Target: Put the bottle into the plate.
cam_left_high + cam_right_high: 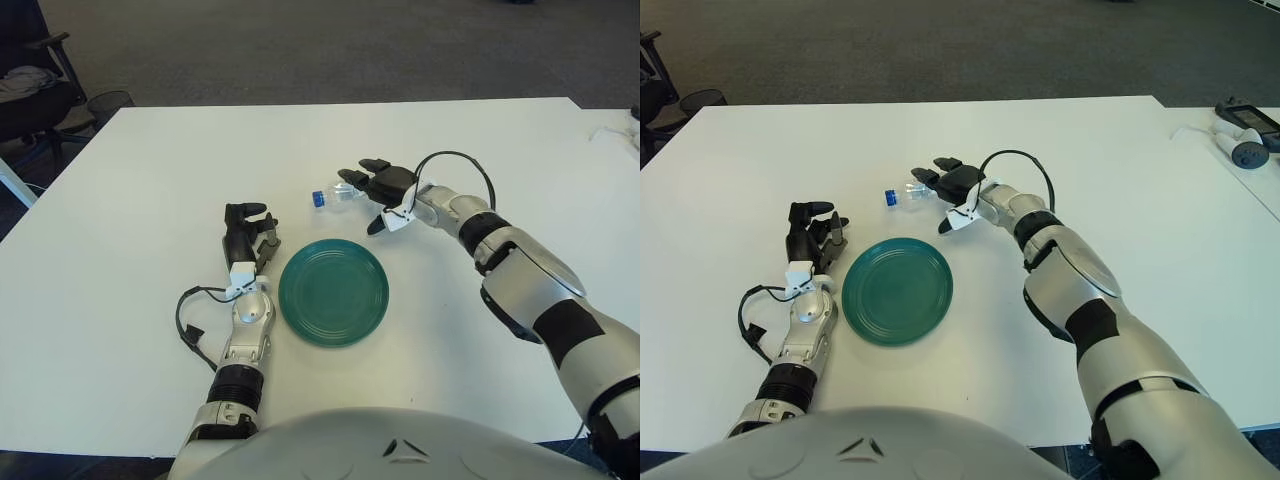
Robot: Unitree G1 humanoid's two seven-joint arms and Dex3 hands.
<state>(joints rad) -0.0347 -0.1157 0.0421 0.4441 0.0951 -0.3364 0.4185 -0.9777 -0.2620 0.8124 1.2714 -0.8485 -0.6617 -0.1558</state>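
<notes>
A small clear bottle [331, 194] with a blue cap lies sideways, cap pointing left, just beyond the green plate [333, 291]. My right hand [378, 195] is at the bottle's base end. Two of its fingers [352, 177] reach over the bottle and the thumb shows below it, so the base is hidden in the hand. My left hand [246, 228] shows just left of the plate, idle, fingers loosely bent and holding nothing.
A black cable [188, 318] loops beside my left forearm. A grey device [1243, 150] and a dark one lie at the table's far right edge. An office chair [30, 95] and a bin stand off the table's far left corner.
</notes>
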